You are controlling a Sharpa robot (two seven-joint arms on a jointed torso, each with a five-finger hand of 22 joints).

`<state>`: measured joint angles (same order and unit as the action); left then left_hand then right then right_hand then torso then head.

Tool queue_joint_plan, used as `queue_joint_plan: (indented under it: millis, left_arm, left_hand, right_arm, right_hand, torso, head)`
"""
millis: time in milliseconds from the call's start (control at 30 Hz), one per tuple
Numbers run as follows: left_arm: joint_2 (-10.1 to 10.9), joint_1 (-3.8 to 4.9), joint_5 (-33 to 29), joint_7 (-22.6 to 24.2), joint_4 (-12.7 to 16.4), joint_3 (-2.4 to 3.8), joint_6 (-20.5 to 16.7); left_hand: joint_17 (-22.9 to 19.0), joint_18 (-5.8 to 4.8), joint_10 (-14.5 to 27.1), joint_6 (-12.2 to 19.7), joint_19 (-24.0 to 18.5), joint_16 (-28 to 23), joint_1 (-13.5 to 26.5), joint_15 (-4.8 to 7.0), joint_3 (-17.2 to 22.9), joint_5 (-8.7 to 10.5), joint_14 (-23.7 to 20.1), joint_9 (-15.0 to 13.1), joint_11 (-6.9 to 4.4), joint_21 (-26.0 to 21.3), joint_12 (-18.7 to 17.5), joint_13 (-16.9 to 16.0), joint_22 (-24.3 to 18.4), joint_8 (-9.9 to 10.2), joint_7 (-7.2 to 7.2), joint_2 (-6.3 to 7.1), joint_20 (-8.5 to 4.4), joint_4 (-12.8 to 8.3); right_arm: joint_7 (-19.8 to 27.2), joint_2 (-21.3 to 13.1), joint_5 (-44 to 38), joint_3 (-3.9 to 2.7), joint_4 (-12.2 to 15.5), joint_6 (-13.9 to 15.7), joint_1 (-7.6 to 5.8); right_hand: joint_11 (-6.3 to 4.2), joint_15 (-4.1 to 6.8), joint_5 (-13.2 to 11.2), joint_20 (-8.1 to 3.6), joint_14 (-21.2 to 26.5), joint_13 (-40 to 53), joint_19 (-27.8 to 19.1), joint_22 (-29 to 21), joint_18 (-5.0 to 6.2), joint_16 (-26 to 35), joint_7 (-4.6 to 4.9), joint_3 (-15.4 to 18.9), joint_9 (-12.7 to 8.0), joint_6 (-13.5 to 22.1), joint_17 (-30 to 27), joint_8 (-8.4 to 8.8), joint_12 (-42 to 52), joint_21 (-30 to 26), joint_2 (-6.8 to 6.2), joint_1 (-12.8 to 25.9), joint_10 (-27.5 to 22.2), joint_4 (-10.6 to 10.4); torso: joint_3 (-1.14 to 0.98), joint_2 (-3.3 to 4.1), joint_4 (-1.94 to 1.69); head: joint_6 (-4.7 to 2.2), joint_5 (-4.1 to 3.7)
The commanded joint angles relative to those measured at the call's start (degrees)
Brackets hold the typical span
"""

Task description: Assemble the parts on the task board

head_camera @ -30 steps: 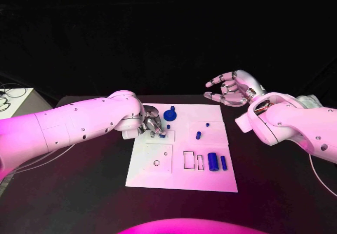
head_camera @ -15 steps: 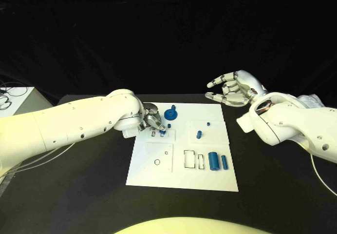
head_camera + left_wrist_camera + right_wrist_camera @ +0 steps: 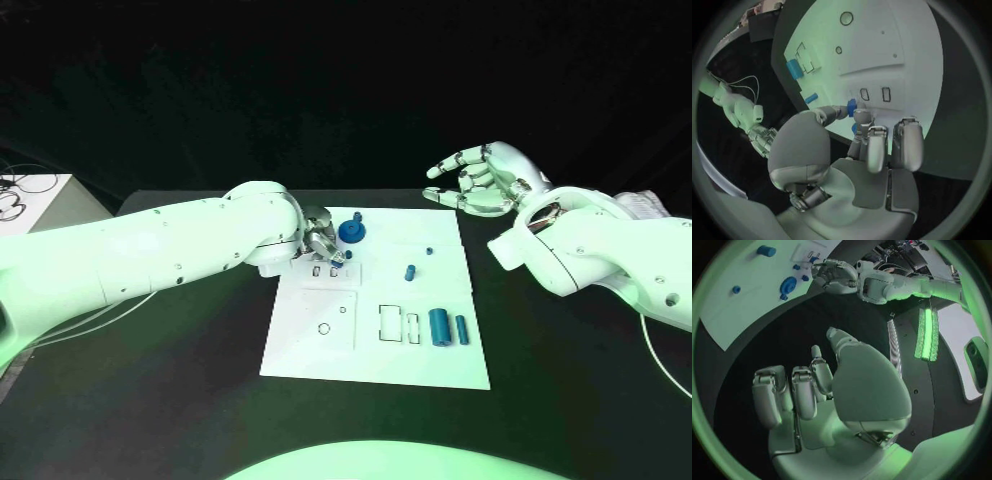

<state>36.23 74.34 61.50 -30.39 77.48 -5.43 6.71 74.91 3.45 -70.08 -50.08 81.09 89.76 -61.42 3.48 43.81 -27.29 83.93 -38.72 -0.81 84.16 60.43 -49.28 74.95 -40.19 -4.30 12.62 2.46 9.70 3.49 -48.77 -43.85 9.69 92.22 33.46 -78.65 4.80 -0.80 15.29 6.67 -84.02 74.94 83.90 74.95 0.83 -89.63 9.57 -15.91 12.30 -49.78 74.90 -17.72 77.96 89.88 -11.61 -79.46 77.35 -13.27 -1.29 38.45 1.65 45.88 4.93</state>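
A black table [image 3: 173,400] fills the scene, with darkness behind its far edge and a pale box [image 3: 32,205] with dark cables at its far left corner. In the middle of the table lies the white board [image 3: 375,365], a long plate running from near to far, marked with outlined slots and small round holes. The left arm [image 3: 130,262] reaches in from the left and the left hand [image 3: 320,246] rests over the far left part of the board, its fingers curled down together around a small blue piece [image 3: 852,106] pinched at the fingertips, just above two small slot outlines [image 3: 875,94]. Just to the right of that hand stands a round blue part with a stem [image 3: 352,232], close to the hand but with its left edge in full view. The right arm [image 3: 606,262] comes in from the right and the right hand [image 3: 483,180] hangs above the table beyond the board's far right corner, well apart from every part, its fingers loosely bent and spread with nothing in them. Near the board's right side lie two blue cylinders [image 3: 449,328] side by side, next to rectangular outlines [image 3: 398,325]. Farther up, a small blue peg [image 3: 410,270] lies mid-board, with a tiny blue dot [image 3: 431,250] just beyond it.
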Motion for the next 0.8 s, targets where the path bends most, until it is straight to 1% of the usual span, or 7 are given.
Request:
queue_joint_plan:
  millis: [33, 133, 333, 433, 533, 700, 800]
  left_arm:
    - [-0.23, 0.03, 4.38, -0.25, 0.33, -0.07, -0.91]
    - [-0.33, 0.02, 5.52, -0.36, 0.41, -0.31, -0.86]
    - [-0.27, -0.01, 6.49, -0.54, 0.65, -1.09, -0.50]
    - [-0.17, -0.03, 6.47, -0.57, 0.78, -1.38, -0.35]
    - [-0.16, -0.08, 6.97, -0.58, 0.79, -1.58, -0.30]
    - [-0.14, -0.20, 7.20, -0.58, 0.77, -1.79, -0.53]
    - [-0.14, -0.25, 7.45, -0.57, 0.72, -1.85, -0.82]
  left_hand:
    - [15.09, -0.51, -0.31, -1.24, 0.35, 0.24, 0.50, 0.45, 9.92, -0.52, 6.07, -13.23, -0.11, 0.21, -0.17, 0.22, 2.33, -0.35, 1.03, -0.13, 0.10, -10.24]
    - [15.09, -0.59, -0.51, -1.34, 0.63, 0.24, 0.71, 0.53, 10.05, -1.05, 6.07, -13.36, -0.19, 0.39, -0.11, 0.26, 2.72, -0.52, 1.11, -0.09, 0.02, -10.44]
    - [15.09, -0.72, -1.05, -1.62, 1.06, 0.24, 1.20, 0.70, 10.27, -2.21, 6.07, -13.58, -0.37, 0.67, 0.19, 0.13, 3.31, -0.86, 1.29, -0.02, -0.15, -10.79]
    - [15.09, -0.74, -1.20, -1.70, 1.11, 0.24, 1.37, 0.74, 10.31, -2.49, 6.07, -13.63, -0.42, 0.70, 0.29, 0.07, 3.38, -0.94, 1.34, 0.02, -0.19, -10.87]
    - [15.09, -0.76, -1.31, -1.82, 1.20, 0.24, 1.61, 0.81, 10.39, -2.93, 6.07, -13.71, -0.50, 0.75, 0.26, 0.22, 3.48, -1.08, 1.43, 0.02, -0.25, -10.97]
    - [15.09, -0.76, -1.22, -1.88, 1.20, 0.24, 1.71, 0.84, 10.44, -3.14, 6.07, -13.75, -0.53, 0.76, 0.01, 0.61, 3.49, -1.15, 1.47, 0.01, -0.28, -11.03]
    - [15.09, -0.76, -1.18, -1.89, 1.21, 0.24, 1.74, 0.85, 10.45, -3.17, 6.07, -13.76, -0.54, 0.76, -0.08, 0.74, 3.49, -1.16, 1.47, 0.01, -0.29, -11.03]
  right_arm:
    - [0.24, 0.01, -0.08, 0.00, -0.01, -1.09, 0.04]
    - [0.24, 0.02, -0.08, 0.00, -0.04, -1.13, 0.05]
    - [0.25, 0.03, -0.08, 0.01, -0.16, -1.21, 0.06]
    - [0.24, 0.02, -0.08, 0.02, -0.20, -1.22, 0.06]
    - [0.23, 0.00, -0.09, 0.02, -0.19, -1.24, 0.06]
    - [0.25, 0.03, -0.09, 0.02, -0.21, -1.28, 0.07]
    - [0.26, 0.02, -0.09, 0.02, -0.21, -1.30, 0.07]
  right_hand:
    - [0.05, 0.23, -0.20, -0.26, -5.98, 2.51, 6.10, 15.05, -0.83, -0.37, 0.04, -0.19, 0.05, 0.23, 15.10, -0.21, -0.30, 0.12, -0.02, 0.60, -0.47, -0.34]
    - [0.05, 0.23, -0.20, -0.26, -5.98, 2.51, 6.10, 15.05, -0.83, -0.37, 0.04, -0.19, 0.05, 0.23, 15.10, -0.21, -0.30, 0.12, -0.02, 0.60, -0.47, -0.34]
    - [0.05, 0.23, -0.20, -0.26, -5.98, 2.51, 6.10, 15.05, -0.83, -0.37, 0.04, -0.19, 0.05, 0.23, 15.10, -0.21, -0.30, 0.12, -0.02, 0.60, -0.47, -0.34]
    - [0.05, 0.23, -0.20, -0.26, -5.98, 2.51, 6.10, 15.05, -0.83, -0.37, 0.04, -0.19, 0.05, 0.23, 15.10, -0.21, -0.30, 0.12, -0.02, 0.60, -0.47, -0.34]
    - [0.05, 0.23, -0.20, -0.26, -5.98, 2.51, 6.10, 15.05, -0.83, -0.37, 0.04, -0.19, 0.05, 0.23, 15.10, -0.21, -0.30, 0.12, -0.02, 0.60, -0.47, -0.34]
    - [0.04, 0.23, -0.17, -0.26, -5.98, 2.47, 6.10, 15.05, -0.83, -0.37, 0.03, -0.24, 0.07, 0.25, 15.10, -0.26, -0.33, 0.12, -0.02, 0.74, -0.51, -0.42]
    - [0.04, 0.23, -0.17, -0.26, -5.98, 2.47, 6.10, 15.05, -0.83, -0.37, 0.03, -0.24, 0.07, 0.25, 15.10, -0.26, -0.33, 0.12, -0.02, 0.74, -0.51, -0.42]
  torso:
    - [0.02, -0.02, 0.00]
    - [0.04, -0.03, 0.00]
    - [0.07, -0.04, -0.01]
    - [0.06, -0.02, -0.02]
    - [0.07, 0.02, -0.05]
    - [0.10, 0.03, 0.05]
    - [0.06, 0.02, 0.02]
  head:
    - [0.14, 0.09]
    - [0.22, 0.11]
    - [0.39, 0.27]
    - [0.51, 0.35]
    - [0.60, 0.39]
    - [0.65, 0.47]
    - [0.66, 0.51]
